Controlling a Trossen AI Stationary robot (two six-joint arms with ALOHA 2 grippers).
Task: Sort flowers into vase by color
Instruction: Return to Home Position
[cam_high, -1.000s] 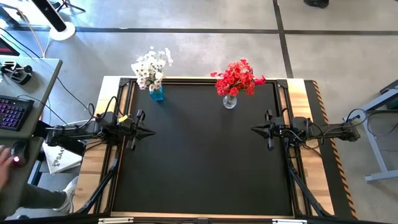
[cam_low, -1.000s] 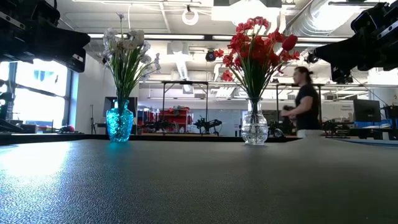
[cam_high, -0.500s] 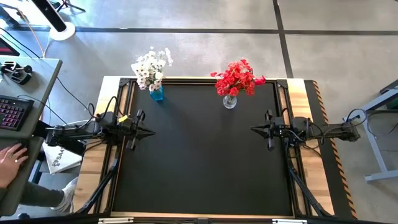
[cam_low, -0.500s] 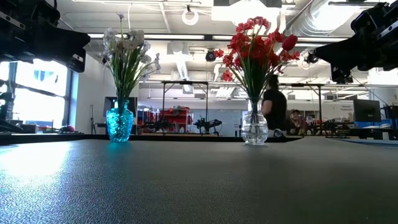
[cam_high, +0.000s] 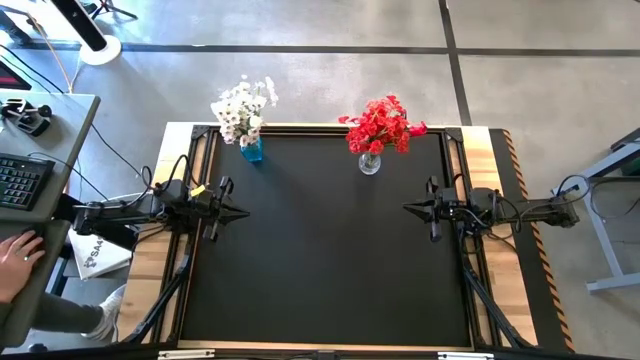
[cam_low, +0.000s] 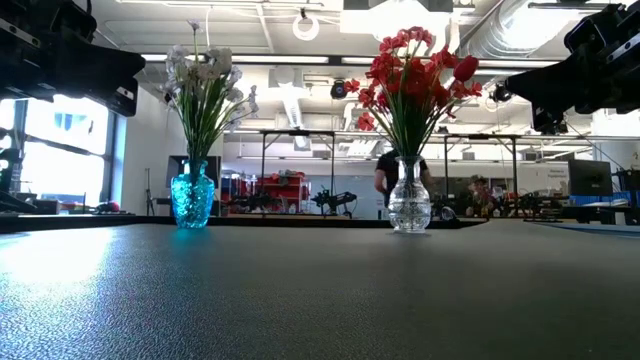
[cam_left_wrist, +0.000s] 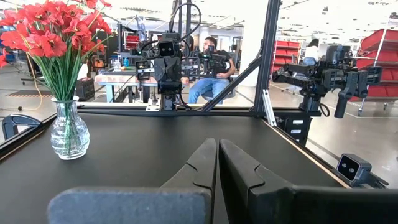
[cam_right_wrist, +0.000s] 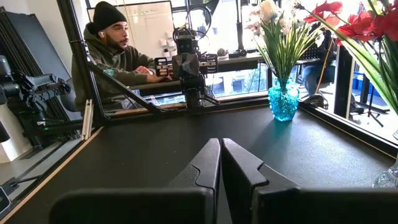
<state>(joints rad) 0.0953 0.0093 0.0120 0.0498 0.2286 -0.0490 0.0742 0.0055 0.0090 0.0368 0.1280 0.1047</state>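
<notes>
Table (cam_high: 320, 250): white flowers (cam_high: 243, 106) in blue vase (cam_high: 251, 151)

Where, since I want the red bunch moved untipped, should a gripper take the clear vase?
Take the transparent vase by its narrow neck, below the red flowers, level from the right gripper's side: the belly is round and wide, the blooms spread overhead.

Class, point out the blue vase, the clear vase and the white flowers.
blue vase (cam_low: 193, 200), low view, its belly.
clear vase (cam_low: 409, 208), low view, its belly.
white flowers (cam_high: 240, 109), high view, the blossom cluster.
</notes>
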